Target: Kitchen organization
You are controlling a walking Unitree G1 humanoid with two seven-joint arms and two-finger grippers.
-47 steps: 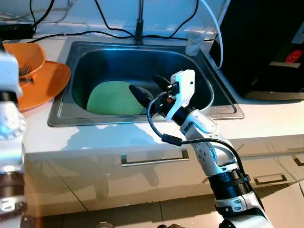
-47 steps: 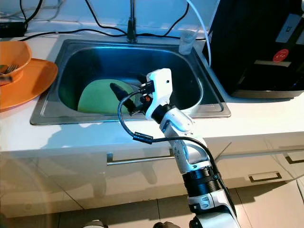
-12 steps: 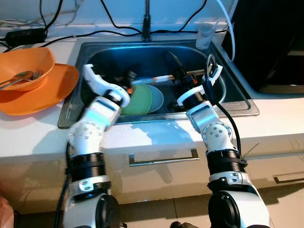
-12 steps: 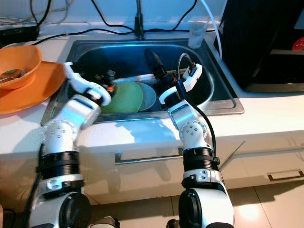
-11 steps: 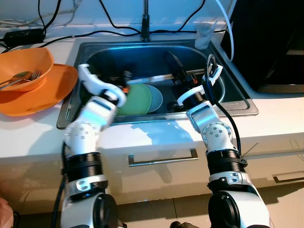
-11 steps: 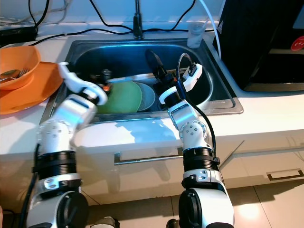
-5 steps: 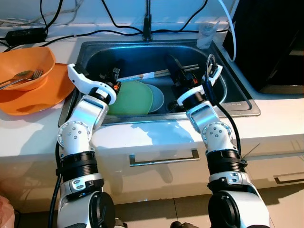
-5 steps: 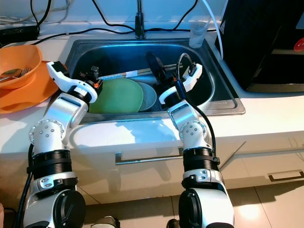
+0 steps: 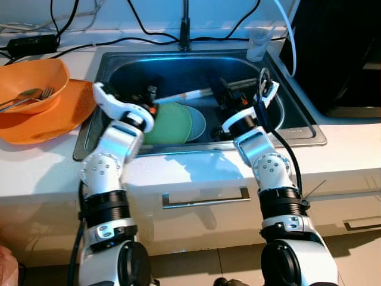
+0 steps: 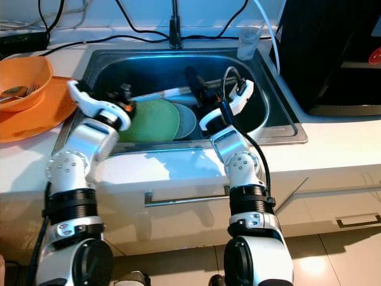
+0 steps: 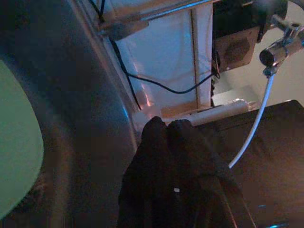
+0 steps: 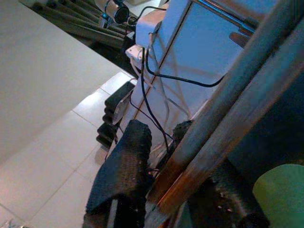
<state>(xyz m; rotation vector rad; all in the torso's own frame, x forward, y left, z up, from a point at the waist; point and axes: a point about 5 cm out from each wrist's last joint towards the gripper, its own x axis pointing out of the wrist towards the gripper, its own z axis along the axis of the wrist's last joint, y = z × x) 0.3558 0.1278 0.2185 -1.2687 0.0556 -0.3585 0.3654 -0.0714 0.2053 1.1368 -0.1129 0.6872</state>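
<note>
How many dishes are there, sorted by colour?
Orange: 2 (orange bowl, orange plate)
Green: 1 (green plate)
Pale blue: 1 (pale blue plate)
Total: 4

Bright, even light on the white countertop (image 9: 47,173), with soft shadows of both silver arms falling across its front edge. Inside the stainless steel sink basin (image 9: 178,71) it's dimmer, a cool blue cast and a pale sheen along the rim. The glossy floor tiles (image 10: 333,262) throw back a warm glare. Head views are sharp, slightly bowed at the edges. The left wrist view is murky, its black fingers (image 11: 175,190) a soft, out-of-focus mass. The right wrist view is dim and blue-tinted, close parts blurred.
</note>
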